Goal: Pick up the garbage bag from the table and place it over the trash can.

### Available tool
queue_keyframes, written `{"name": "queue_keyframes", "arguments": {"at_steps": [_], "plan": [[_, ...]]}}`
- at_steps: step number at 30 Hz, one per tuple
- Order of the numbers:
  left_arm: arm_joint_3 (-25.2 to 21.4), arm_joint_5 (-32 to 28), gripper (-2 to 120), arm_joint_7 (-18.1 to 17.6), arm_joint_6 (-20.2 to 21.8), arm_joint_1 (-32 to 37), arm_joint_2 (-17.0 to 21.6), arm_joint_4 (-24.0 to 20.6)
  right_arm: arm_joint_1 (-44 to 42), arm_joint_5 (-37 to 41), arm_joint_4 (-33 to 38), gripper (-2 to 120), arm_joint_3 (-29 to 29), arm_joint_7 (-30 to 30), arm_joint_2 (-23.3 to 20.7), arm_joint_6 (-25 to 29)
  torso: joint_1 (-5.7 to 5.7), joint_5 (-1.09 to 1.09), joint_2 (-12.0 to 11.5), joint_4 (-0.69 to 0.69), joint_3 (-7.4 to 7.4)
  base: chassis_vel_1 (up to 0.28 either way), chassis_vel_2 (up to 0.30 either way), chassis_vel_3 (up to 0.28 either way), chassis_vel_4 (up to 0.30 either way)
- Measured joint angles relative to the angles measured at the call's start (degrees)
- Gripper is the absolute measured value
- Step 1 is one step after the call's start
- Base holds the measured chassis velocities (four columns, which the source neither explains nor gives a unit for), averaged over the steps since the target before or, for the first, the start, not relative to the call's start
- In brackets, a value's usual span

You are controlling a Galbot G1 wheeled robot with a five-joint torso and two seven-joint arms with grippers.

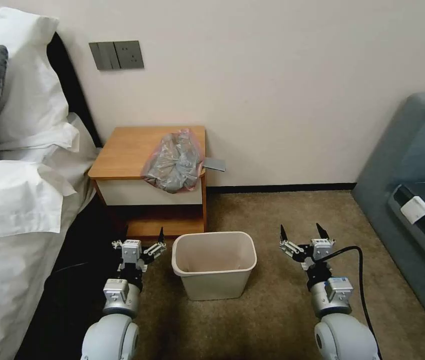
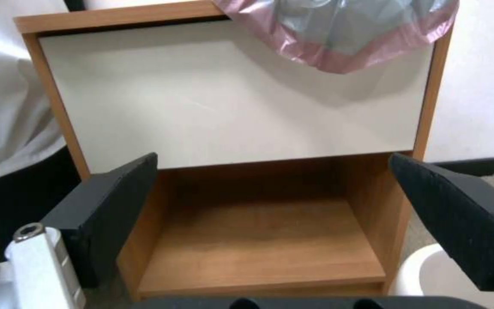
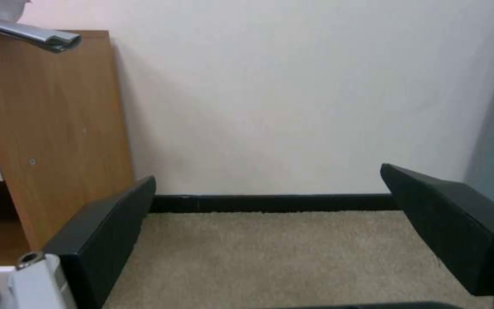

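Two grippers hang low over the carpet point(image 1: 272, 310), the left gripper point(image 1: 143, 239) before the table's lower shelf point(image 2: 258, 240) and the right gripper point(image 1: 302, 233) to the bin's right, both with fingers spread wide and holding nothing. One trash can point(image 1: 214, 287) stands on the floor between them, just in front of one table point(image 1: 127, 150). One garbage bag point(image 1: 174, 161) lies crumpled on the tabletop's front right corner, its pink rim drooping over the white front panel point(image 2: 201, 107); bed point(image 1: 17, 200) at left, grey sofa point(image 1: 412, 165) at right, cream wall point(image 1: 282, 75) behind.
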Motion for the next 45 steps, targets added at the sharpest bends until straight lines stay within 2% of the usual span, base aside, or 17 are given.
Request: {"name": "queue_keyframes", "arguments": {"at_steps": [21, 25, 26, 27, 29, 31, 32, 35, 36, 39, 40, 43, 44, 45], "plan": [[-0.3, -0.1, 100, 0.0, 0.1, 0.3, 0.0, -0.6, -0.9, -0.1, 1.7, 100, -0.2, 0.1, 0.1, 0.0, 0.00, 0.00, 0.0, -0.01, 0.00, 0.000, 0.000, 0.000, 0.000], [-2.3, -1.3, 100, 0.0, 0.9, 2.2, -0.4, -4.2, -3.6, -0.6, 7.2, 100, -1.1, 0.8, 0.7, -0.4, 0.00, 0.00, 0.0, 0.00, 0.00, 0.000, 0.000, 0.000, 0.000], [-3.6, -2.0, 100, -0.1, 1.4, 3.5, -0.6, -6.5, -5.1, -0.9, 10.3, 100, -1.6, 1.3, 1.0, -0.7, 0.00, -0.01, 0.0, 0.00, 0.00, 0.000, 0.000, 0.000, 0.000], [-3.6, -2.0, 100, -0.1, 1.4, 3.5, -0.6, -6.5, -5.1, -0.9, 10.3, 100, -1.6, 1.3, 1.0, -0.7, 0.00, -0.01, 0.0, 0.00, 0.00, 0.000, 0.000, 0.000, 0.000], [-5.3, -3.1, 100, -0.3, 2.1, 5.1, -0.9, -9.6, -7.1, -1.3, 14.4, 100, -2.3, 1.8, 1.4, -1.0, 0.00, 0.00, 0.0, 0.00, 0.00, 0.000, 0.000, 0.000, 0.000], [-5.3, -3.1, 100, -0.3, 2.1, 5.1, -0.9, -9.6, -7.1, -1.3, 14.4, 100, -2.3, 1.8, 1.4, -1.0, 0.00, 0.00, 0.0, 0.00, 0.00, 0.000, 0.000, 0.000, 0.000], [-7.2, -4.1, 100, -0.4, 2.9, 6.9, -1.2, -13.0, -9.2, -1.7, 18.7, 100, -2.9, 2.4, 1.8, -1.3, 0.00, -0.01, 0.0, 0.00, 0.00, 0.000, 0.000, 0.000, 0.000], [-8.3, -4.8, 100, -0.5, 3.4, 7.9, -1.4, -15.0, -10.6, -2.0, 21.5, 100, -3.4, 2.7, 2.1, -1.6, 0.00, 0.00, 0.0, 0.00, 0.00, 0.000, 0.000, 0.000, 0.000], [-9.9, -5.7, 100, -0.6, 4.0, 9.4, -1.6, -17.8, -12.4, -2.3, 25.1, 100, -4.0, 3.2, 2.5, -1.8, 0.00, 0.00, 0.0, 0.00, 0.00, 0.000, 0.000, 0.000, 0.000], [-11.3, -6.6, 100, -0.8, 4.7, 10.8, -1.9, -20.4, -13.1, -2.3, 26.8, 100, -4.1, 3.4, 2.6, -2.1, 0.00, -0.04, 0.0, 0.00, -0.01, 0.000, 0.000, 0.000, 0.000], [-12.7, -7.4, 100, -0.9, 5.2, 12.1, -2.1, -22.8, -13.7, -1.7, 27.7, 100, -4.2, 3.6, 2.4, -3.2, 0.00, 0.05, 0.0, 0.00, 0.00, 0.000, 0.000, 0.000, 0.000], [-14.3, -8.3, 100, -1.0, 5.9, 13.6, -2.4, -25.7, -15.0, -0.3, 29.3, 100, -4.4, 4.5, 2.2, -5.5, 0.00, -0.03, 0.0, 0.01, 0.00, 0.000, 0.000, 0.000, 0.000], [-15.3, -8.8, 100, -1.1, 6.3, 14.6, -2.5, -27.5, -15.7, 0.5, 29.5, 100, -4.6, 4.9, 2.1, -6.8, 0.00, 0.02, 0.0, 0.00, 0.00, 0.000, 0.000, 0.000, 0.000], [-15.3, -8.8, 100, -1.1, 6.3, 14.6, -2.5, -27.5, -15.7, 0.5, 29.5, 100, -4.6, 4.9, 2.1, -6.8, 0.00, 0.02, 0.0, 0.00, 0.00, 0.000, 0.000, 0.000, 0.000]]}}
